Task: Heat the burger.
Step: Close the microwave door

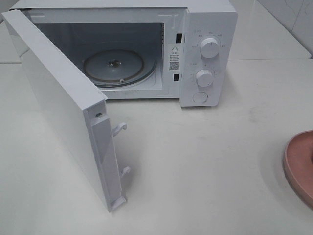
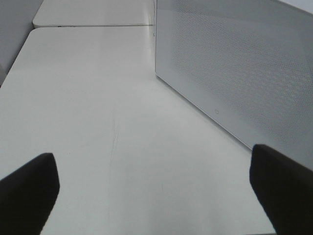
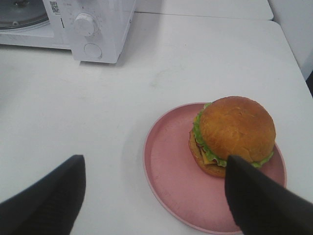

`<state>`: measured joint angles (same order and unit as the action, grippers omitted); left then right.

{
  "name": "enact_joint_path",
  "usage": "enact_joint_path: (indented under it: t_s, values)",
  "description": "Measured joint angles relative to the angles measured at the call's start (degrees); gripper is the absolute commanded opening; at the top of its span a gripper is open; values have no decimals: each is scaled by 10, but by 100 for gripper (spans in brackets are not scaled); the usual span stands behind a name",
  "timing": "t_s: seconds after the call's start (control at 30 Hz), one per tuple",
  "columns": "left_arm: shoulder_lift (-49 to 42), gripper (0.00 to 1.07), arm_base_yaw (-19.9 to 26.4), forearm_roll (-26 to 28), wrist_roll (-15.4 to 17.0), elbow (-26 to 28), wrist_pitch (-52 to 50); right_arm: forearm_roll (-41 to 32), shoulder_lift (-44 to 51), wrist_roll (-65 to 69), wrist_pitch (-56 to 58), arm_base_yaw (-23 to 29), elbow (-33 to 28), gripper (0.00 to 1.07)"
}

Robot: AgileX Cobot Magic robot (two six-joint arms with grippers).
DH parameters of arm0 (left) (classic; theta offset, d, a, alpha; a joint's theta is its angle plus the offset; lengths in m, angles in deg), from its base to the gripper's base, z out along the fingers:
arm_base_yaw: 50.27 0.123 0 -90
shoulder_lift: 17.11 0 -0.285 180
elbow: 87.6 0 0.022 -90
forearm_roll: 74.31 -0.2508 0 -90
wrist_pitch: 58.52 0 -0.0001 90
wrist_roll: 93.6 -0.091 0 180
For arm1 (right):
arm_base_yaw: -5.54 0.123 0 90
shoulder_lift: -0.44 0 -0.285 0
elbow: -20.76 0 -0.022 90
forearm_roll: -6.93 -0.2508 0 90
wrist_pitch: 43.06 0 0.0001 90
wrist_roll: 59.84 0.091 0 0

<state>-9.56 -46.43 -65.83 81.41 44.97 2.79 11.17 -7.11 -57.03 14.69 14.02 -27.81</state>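
Microwave door hangs open, turntable bare. Burger sits on the plate. Right gripper wide above it; left gripper wide, empty.

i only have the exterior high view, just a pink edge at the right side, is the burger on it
Observer: Yes. The right wrist view shows the burger sitting on the pink plate, off-centre.
Operator: is the right gripper on it
Observer: No. The right gripper is open, hovering over the plate, holding nothing.
Operator: and the left one
Observer: The left gripper is open and empty over bare table, beside the outer face of the microwave door.
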Motion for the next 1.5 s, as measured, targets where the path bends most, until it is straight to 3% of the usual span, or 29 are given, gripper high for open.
enact_joint_path:
  t_s: [1.5]
  values:
    - [0, 98, 0, 8, 0, 0, 0, 0, 0, 0, 0, 0, 0, 76]
